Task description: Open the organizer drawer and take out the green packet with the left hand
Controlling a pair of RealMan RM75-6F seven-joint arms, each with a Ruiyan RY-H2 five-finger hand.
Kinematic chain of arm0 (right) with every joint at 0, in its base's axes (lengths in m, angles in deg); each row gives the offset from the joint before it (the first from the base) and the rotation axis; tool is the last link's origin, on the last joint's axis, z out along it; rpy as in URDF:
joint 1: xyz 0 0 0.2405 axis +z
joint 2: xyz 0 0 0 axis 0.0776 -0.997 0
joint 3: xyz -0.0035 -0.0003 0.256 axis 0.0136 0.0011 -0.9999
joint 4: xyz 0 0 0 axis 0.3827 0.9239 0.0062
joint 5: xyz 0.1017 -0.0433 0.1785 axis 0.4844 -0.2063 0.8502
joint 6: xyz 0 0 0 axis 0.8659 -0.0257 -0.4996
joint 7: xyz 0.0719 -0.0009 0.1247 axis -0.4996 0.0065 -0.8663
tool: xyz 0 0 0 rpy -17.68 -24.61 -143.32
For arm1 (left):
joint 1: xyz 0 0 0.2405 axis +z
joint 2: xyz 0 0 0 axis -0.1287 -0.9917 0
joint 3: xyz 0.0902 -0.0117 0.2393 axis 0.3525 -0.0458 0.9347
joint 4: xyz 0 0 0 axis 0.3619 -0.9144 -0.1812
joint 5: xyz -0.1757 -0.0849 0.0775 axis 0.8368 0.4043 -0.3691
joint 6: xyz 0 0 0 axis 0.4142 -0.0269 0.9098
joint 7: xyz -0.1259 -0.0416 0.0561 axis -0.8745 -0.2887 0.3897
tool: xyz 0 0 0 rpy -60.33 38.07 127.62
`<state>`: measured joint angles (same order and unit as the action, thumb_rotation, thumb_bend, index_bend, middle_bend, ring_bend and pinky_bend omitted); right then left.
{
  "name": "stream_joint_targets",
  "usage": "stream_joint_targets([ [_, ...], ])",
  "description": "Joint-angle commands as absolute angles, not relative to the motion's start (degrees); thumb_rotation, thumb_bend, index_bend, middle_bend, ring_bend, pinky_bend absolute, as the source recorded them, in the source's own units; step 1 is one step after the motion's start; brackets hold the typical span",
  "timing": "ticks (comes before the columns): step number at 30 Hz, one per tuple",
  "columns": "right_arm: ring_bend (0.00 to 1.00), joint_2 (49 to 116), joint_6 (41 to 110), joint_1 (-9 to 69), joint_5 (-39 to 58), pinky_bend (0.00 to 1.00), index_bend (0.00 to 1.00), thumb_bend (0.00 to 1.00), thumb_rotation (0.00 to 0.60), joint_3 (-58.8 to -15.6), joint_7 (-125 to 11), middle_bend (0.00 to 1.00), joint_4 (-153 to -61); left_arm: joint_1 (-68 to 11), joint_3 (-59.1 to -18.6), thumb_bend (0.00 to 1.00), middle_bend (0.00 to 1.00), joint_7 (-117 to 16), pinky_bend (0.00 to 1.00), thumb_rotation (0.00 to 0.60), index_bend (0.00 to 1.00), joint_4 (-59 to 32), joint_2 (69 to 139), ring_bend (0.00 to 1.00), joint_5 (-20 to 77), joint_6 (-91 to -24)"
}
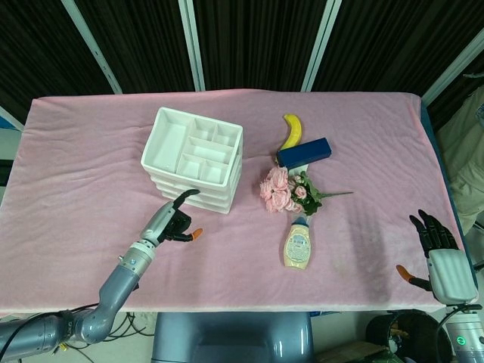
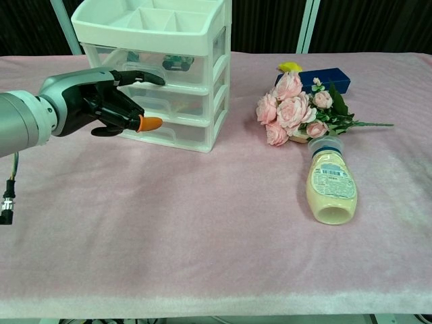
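Organizer (image 1: 195,159) sits on the pink tabletop (image 1: 91,151) in your head view, drawers all pushed in. Your left robot hand (image 1: 172,223) hovers just in front of it, one finger stretched toward the drawers, the rest curled on nothing. Your right robot hand (image 1: 441,257) hovers above the tabletop's far right edge, fingers spread and empty. In your chest view, the left robot hand's outstretched finger reaches the top drawer (image 2: 158,66), where the green packet (image 2: 175,63) shows through the clear front.
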<state>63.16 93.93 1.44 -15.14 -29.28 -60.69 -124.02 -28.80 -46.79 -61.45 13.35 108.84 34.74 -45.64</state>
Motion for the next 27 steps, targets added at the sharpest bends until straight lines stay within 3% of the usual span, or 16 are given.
stream_joint_targets([
  [1, 0.0, 63.1, 93.9, 1.4, -15.1, 0.12, 0.0, 0.05, 0.6, -29.3, -60.7, 0.0, -124.0, -28.8, -47.0, 0.3, 0.91, -61.8, 0.95, 0.6, 0.14, 13.2, 109.1, 0.85, 34.4, -45.9],
  [13, 0.0, 63.1, 93.6, 1.5, -14.7, 0.12, 0.0, 0.05, 0.6, -29.4, -60.8, 0.0, -124.3, -29.1, -47.1, 0.3, 0.91, -63.1, 0.95, 0.6, 0.14, 12.0, 109.9, 0.85, 33.5, -45.5],
  [27, 0.0, 63.0, 93.6, 1.4, -14.7, 0.12, 0.0, 0.05, 0.6, -29.3, -60.8, 0.0, -124.5, -28.4, -46.3, 0.3, 0.91, -64.6, 0.95, 0.6, 0.31, 13.4, 109.2, 0.85, 31.2, -45.2],
])
